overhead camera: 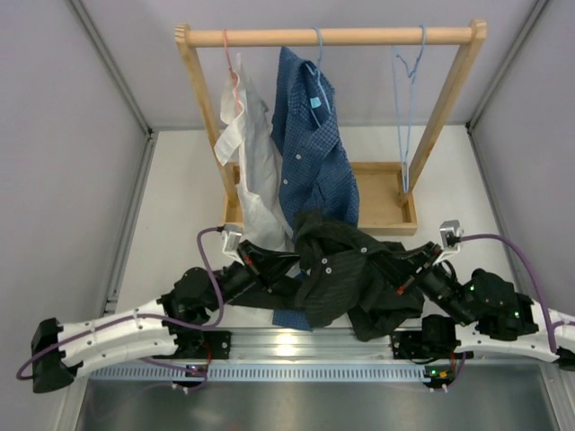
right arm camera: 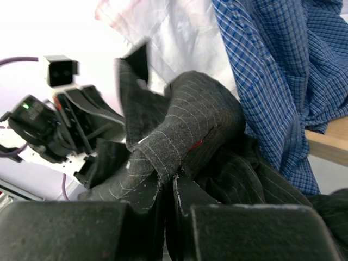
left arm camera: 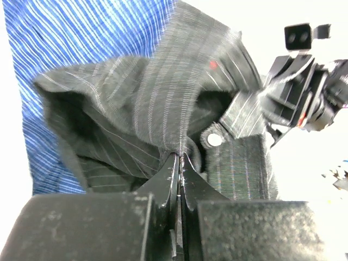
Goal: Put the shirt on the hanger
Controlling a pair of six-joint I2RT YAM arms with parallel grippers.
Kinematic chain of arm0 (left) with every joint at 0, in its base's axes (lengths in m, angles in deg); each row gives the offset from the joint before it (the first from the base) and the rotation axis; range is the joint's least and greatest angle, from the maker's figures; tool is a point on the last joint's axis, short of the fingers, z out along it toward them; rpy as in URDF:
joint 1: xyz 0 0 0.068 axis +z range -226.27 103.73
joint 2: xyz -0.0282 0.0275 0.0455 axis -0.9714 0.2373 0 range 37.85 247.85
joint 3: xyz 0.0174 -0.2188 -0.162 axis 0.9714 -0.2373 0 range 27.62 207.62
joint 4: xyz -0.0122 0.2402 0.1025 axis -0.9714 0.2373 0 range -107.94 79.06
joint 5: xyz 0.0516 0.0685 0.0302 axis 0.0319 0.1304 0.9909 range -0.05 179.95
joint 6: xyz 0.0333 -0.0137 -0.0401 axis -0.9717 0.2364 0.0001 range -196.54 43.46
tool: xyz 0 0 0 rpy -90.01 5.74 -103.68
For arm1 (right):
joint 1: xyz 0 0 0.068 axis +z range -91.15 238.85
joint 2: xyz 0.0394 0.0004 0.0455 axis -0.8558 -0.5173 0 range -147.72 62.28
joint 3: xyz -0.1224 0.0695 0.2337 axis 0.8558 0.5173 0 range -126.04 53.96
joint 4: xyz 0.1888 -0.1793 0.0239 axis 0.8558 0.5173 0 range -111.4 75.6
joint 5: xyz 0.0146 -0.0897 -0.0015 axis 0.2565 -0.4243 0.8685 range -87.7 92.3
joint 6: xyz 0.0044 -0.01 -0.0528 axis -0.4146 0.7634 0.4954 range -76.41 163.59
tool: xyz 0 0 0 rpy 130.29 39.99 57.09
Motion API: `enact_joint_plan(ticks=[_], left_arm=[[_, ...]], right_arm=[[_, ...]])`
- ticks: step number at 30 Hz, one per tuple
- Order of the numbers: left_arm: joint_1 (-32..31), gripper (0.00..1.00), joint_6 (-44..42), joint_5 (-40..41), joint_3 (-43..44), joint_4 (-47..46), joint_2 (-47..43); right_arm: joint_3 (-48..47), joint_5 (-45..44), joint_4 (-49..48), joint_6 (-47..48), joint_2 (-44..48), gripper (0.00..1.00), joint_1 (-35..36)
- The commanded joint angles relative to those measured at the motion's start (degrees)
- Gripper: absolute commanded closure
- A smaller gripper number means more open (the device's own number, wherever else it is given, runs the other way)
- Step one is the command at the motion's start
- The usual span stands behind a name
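Shirt (overhead camera: pixel 346 274) hangs bunched between the grippers. Left gripper (left arm camera: pixel 178 162) pinches a fold at one side and right gripper (right arm camera: pixel 167 182) pinches another opposite. Hanger (overhead camera: pixel 406 126) hangs on the rack (overhead camera: pixel 332 37), well apart behind.

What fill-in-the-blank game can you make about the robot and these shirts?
1. The left tool and right tool are both shut on the shirt coloured ____.
2. The checked shirt hanging on the rack is coloured ____.
3. Counting the bare hanger, the rack carries ____ hangers.
Missing words: black; blue; three.
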Motion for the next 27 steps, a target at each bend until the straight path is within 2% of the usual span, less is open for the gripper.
enact_joint_plan(ticks=[1, 4, 7, 8, 9, 11, 14, 17, 18, 21, 27], left_arm=[[-0.2, 1.0, -5.1, 3.1, 5.0, 12.9, -4.3], [-0.2, 1.0, -6.5, 3.1, 7.1, 17.1, -7.4], [-0.2, 1.0, -8.7, 0.4, 9.3, 21.1, -7.6], [-0.2, 1.0, -10.0, -0.6, 11.8, 22.8, -6.8], [-0.2, 1.0, -10.9, -1.8, 13.2, 24.3, -4.4], [-0.2, 1.0, -13.0, -5.5, 18.2, 30.3, -1.2], [-0.2, 1.0, -13.1, -8.0, 22.3, 37.2, 4.9], [-0.2, 1.0, -11.8, -8.7, 26.8, 41.8, 9.2], [-0.2, 1.0, -11.7, -10.8, 29.0, 42.9, 10.3], [-0.1, 1.0, -12.5, -16.5, 31.2, 45.5, 13.2], [-0.2, 1.0, -13.5, -20.4, 30.6, 46.4, 11.6]], right_arm=[[1.5, -1.6, 3.5, -1.3, 4.8, 0.96, -0.3], [2.7, -0.9, 6.4, -2.0, 8.3, 0.96, -0.3], [2.8, 3.7, 8.1, 0.7, 9.6, 0.78, -0.3], [2.6, 7.0, 8.8, 1.4, 9.2, 0.41, -0.3], [1.5, 8.7, 9.5, 2.8, 8.0, 0.3, -0.3], [-1.2, 11.4, 11.6, 4.8, 5.7, 0.19, -0.3], [-6.3, 13.7, 12.8, 8.3, -1.6, 0.11, -0.3], [-12.0, 17.0, 12.6, 14.8, -11.3, 0.09, -0.3], [-13.7, 16.8, 13.8, 18.5, -17.1, 0.09, -0.3], [-19.9, 14.9, 16.4, 25.8, -26.9, 0.09, -0.3], [-22.8, 14.9, 17.3, 35.2, -34.2, 0.04, -0.3]])
